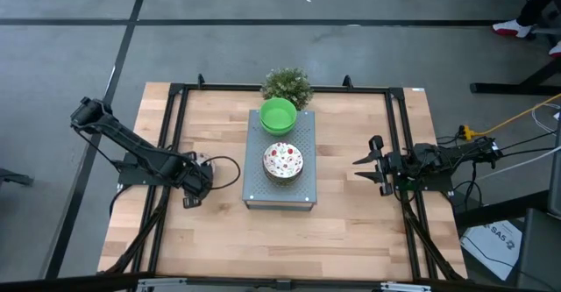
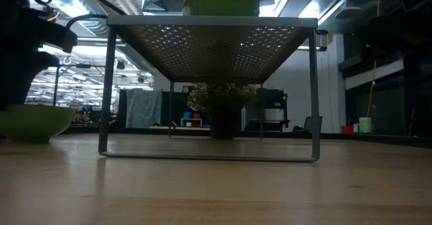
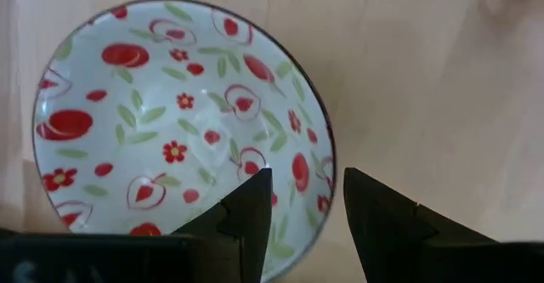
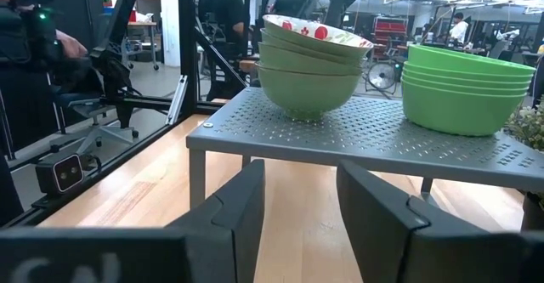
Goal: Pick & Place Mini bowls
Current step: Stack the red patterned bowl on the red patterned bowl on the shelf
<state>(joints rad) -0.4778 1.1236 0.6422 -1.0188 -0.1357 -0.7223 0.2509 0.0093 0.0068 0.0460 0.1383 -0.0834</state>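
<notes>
A white mini bowl with red and green fruit print (image 3: 178, 121) sits on the wooden table at the left; the low view shows its green outside (image 2: 30, 122). My left gripper (image 3: 306, 219) (image 1: 195, 187) points down over it, open. One finger is over the bowl's inside and the other beyond its rim. Two bowl stacks rest on the grey perforated stand (image 1: 298, 195). One stack is plain green (image 1: 279, 115) (image 4: 467, 83); the other has a printed bowl on top (image 1: 283, 160) (image 4: 306, 66). My right gripper (image 4: 297, 215) (image 1: 368, 165) waits open and level at the right, facing the stand.
A small bushy potted plant (image 1: 287, 86) stands behind the stand at the table's far edge. Black frame rails (image 1: 166, 152) run along both table sides. Bare wood lies in front of the stand. People (image 4: 223, 11) move in the room beyond.
</notes>
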